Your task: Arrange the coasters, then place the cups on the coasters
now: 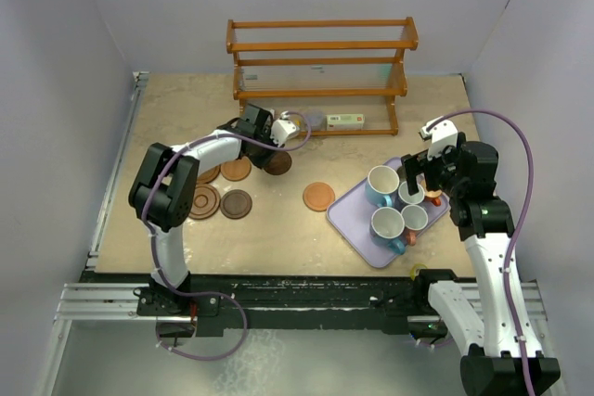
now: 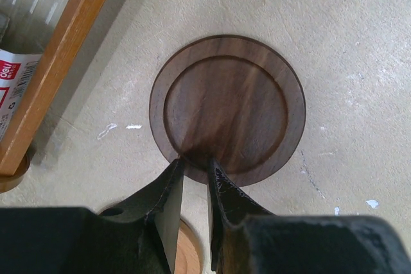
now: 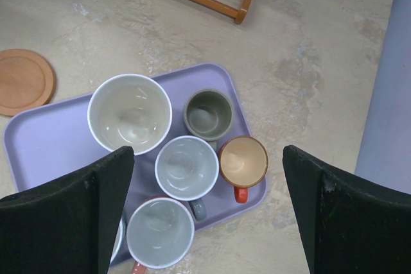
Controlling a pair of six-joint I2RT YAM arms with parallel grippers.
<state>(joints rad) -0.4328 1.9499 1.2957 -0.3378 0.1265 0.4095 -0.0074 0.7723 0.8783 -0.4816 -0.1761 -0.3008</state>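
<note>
Not far in yet: you're on the coaster stage, and no cup is on a coaster. The left gripper (image 2: 194, 170) has its jaws nearly together, tips down on the near rim of the dark coaster (image 2: 228, 110), centre of the left wrist view. Can't tell if it's pinching the rim or just pressing on it.

In the top view that coaster sits just below the wooden rack (image 1: 320, 62). Four more coasters bunch loosely at centre-left, incl. a big grooved one (image 1: 202, 201). They're close together but in no clear row. The orange coaster (image 1: 318, 196) lies alone mid-frame, beside the lavender tray (image 1: 345, 208).

The right gripper (image 3: 205, 222) hangs over the tray w/ fingers wide apart, holding nothing. All cups you can see are on the tray at centre-right, at least five, e.g. the big light blue cup (image 1: 381, 185) and the orange cup (image 3: 243, 162). So left to do: finish spacing the coasters, then move every cup.

The surface is a beige, mottled tabletop w/ pale scuffs, flat and hard. Plain pale walls close it in on the left, back and right.
</note>
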